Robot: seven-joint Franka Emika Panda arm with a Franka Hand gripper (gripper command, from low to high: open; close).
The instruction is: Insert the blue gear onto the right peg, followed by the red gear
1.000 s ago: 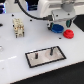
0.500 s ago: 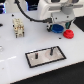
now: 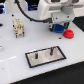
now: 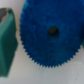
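In the wrist view the blue gear (image 4: 50, 32) fills most of the picture, a flat toothed disc with a dark centre hole, lying on the white table. My gripper (image 3: 59, 26) hangs right over it in the exterior view, where much of the blue gear (image 3: 56, 29) shows between the fingers. Whether the fingers touch it is hidden. The red gear (image 3: 68, 33) lies just to the exterior view's right of the gripper. The black-bordered grey plate (image 3: 59, 54) sits nearer the front, with the right peg (image 3: 50, 50) and the other pin (image 3: 36, 55) upright and bare.
A beige and dark block (image 3: 19, 27) stands at the exterior view's left. A teal-green shape (image 4: 7, 42) sits beside the blue gear in the wrist view; I cannot tell what it is. The robot's white body (image 3: 57, 7) looms at the back.
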